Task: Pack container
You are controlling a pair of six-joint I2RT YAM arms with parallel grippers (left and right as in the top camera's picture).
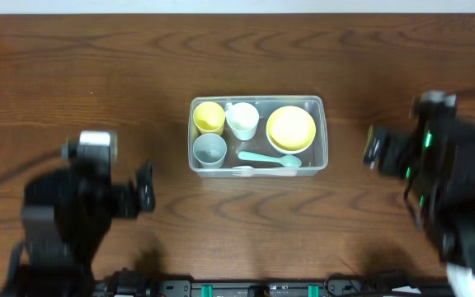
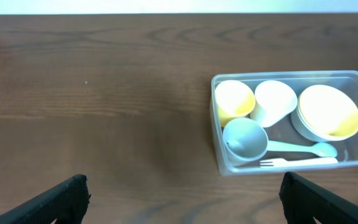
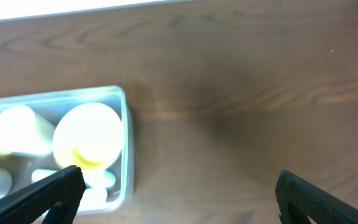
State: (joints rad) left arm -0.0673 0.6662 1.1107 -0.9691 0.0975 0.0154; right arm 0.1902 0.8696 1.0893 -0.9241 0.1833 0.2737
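The clear plastic container (image 1: 320, 106) sits mid-table. It holds a yellow cup (image 1: 209, 117), a white cup (image 1: 242, 120), a grey cup (image 1: 209, 149), a yellow bowl (image 1: 291, 129), a teal spoon (image 1: 269, 158) and a white fork (image 1: 244, 168). It also shows in the left wrist view (image 2: 219, 163) and the right wrist view (image 3: 127, 149). My left gripper (image 2: 182, 198) is open and empty, left of and below the container. My right gripper (image 3: 178, 194) is open and empty, to the container's right.
The brown wooden table (image 1: 72, 74) runs all round the container. A pale wall edge (image 1: 237, 5) lies along the far side. The arm bases (image 1: 246, 287) sit at the near edge.
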